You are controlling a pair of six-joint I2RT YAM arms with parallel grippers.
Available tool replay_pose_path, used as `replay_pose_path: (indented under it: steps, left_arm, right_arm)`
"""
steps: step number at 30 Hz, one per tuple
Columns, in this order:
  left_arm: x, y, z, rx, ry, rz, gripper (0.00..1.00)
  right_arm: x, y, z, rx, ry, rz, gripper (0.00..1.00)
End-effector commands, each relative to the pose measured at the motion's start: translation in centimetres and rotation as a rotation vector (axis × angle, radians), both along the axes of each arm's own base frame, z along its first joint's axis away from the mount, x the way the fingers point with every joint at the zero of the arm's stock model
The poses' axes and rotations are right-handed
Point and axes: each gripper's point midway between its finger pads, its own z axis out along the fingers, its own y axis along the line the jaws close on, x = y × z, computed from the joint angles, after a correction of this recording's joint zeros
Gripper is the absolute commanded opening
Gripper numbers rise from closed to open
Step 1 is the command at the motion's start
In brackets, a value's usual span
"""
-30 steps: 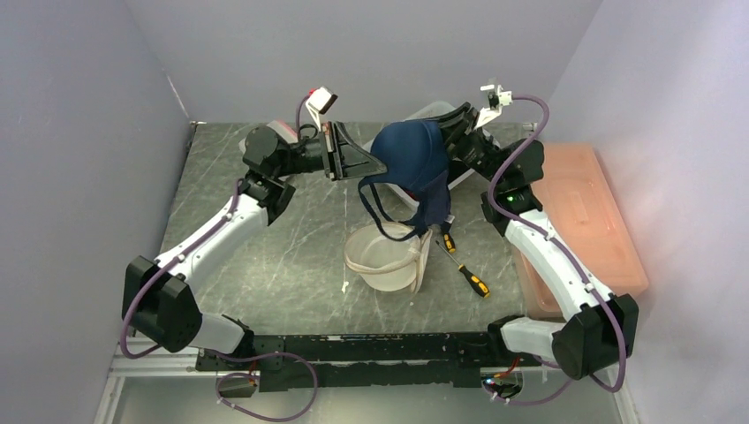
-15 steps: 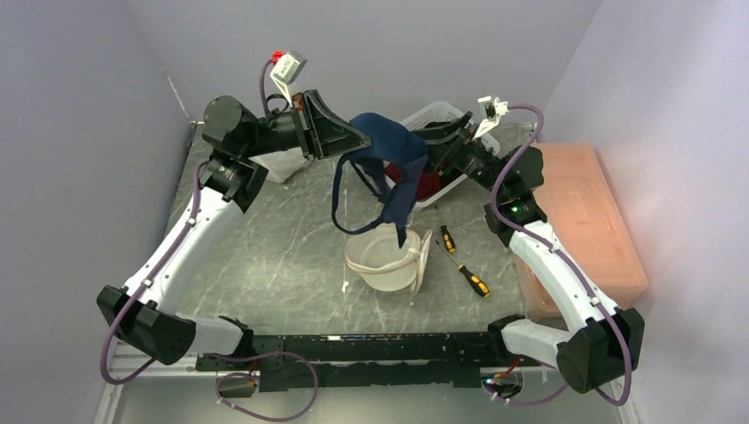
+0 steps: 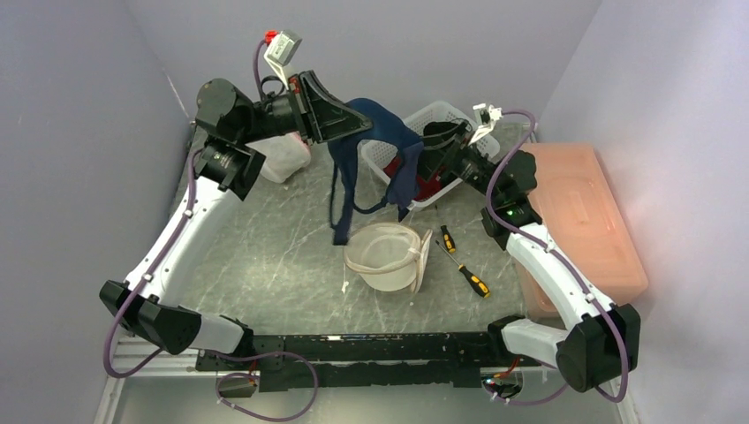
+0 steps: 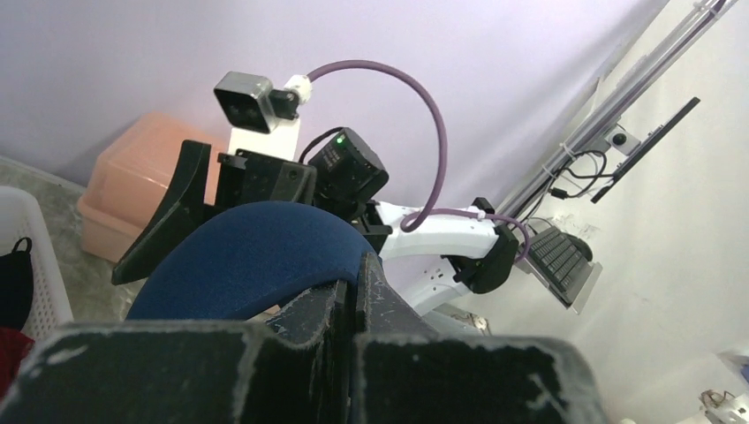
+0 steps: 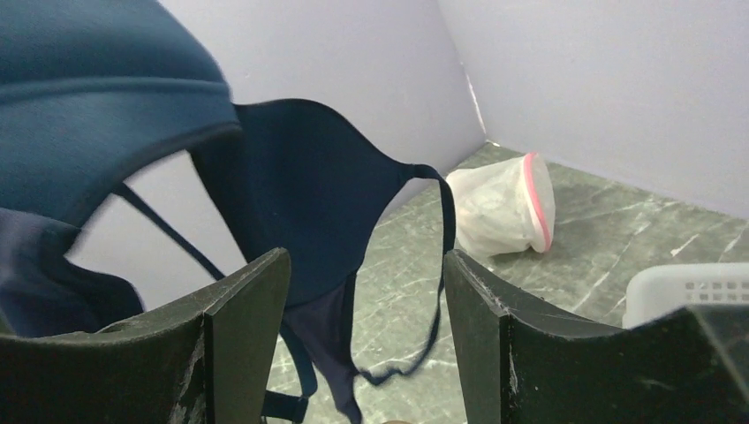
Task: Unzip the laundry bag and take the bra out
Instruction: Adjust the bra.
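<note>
The navy bra [image 3: 393, 150] hangs in the air from my left gripper [image 3: 360, 124], which is shut on one cup high above the back of the table; its straps dangle down to about [image 3: 340, 231]. In the left wrist view the blue bra cup [image 4: 247, 261] sits pinched at the closed left gripper [image 4: 355, 272]. The white mesh laundry bag [image 3: 382, 258] lies open on the table below, with nothing touching it. My right gripper [image 3: 435, 146] stands open just right of the bra. In the right wrist view the right gripper [image 5: 366, 283] holds nothing and the bra [image 5: 305, 208] hangs beyond its fingers.
A white basket [image 3: 446, 113] with dark and red clothes stands at the back. A plastic pouch with a pink edge [image 3: 284, 161] lies back left. Two screwdrivers [image 3: 465, 269] lie right of the bag. An orange lidded bin [image 3: 587, 221] fills the right side.
My right gripper has opened and let go of the bra. The left arm has carried the bra up and to the left, and its straps now hang clear of the laundry bag.
</note>
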Motion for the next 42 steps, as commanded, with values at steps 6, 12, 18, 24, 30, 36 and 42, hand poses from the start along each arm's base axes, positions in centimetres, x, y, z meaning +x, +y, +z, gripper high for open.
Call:
replay_pose_path:
  steps: [6,12,18,24,30,36,42]
  left_arm:
    - [-3.2,1.5,3.7,0.011,-0.3,-0.013,0.03]
    - [-6.7,2.2,5.1,-0.013,-0.486,-0.154,0.03]
    - [-6.6,2.3,5.9,-0.048,-0.503,-0.139,0.03]
    - [-5.7,1.5,7.5,-0.122,-0.468,-0.213,0.03]
    - [-5.1,1.0,7.9,-0.157,-0.445,-0.223,0.03]
    - [-4.2,0.4,7.2,-0.172,-0.394,-0.186,0.03]
    - [-3.9,-0.3,7.6,-0.198,-0.368,-0.179,0.03]
  right_arm:
    - [-0.2,-3.6,-0.6,0.133,0.027,-0.174,0.69]
    - [-1.7,-3.2,-0.8,0.172,0.038,-0.074,0.71]
    - [-4.4,-1.3,1.6,0.146,-0.069,0.053,0.75]
    - [-5.2,0.9,3.5,0.191,-0.082,0.129,0.76]
    - [-5.6,1.7,4.8,0.252,-0.099,0.177,0.76]
    - [-6.3,1.9,6.4,0.303,-0.151,0.176,0.76]
    - [-5.9,3.8,6.9,0.26,-0.177,0.116,0.75]
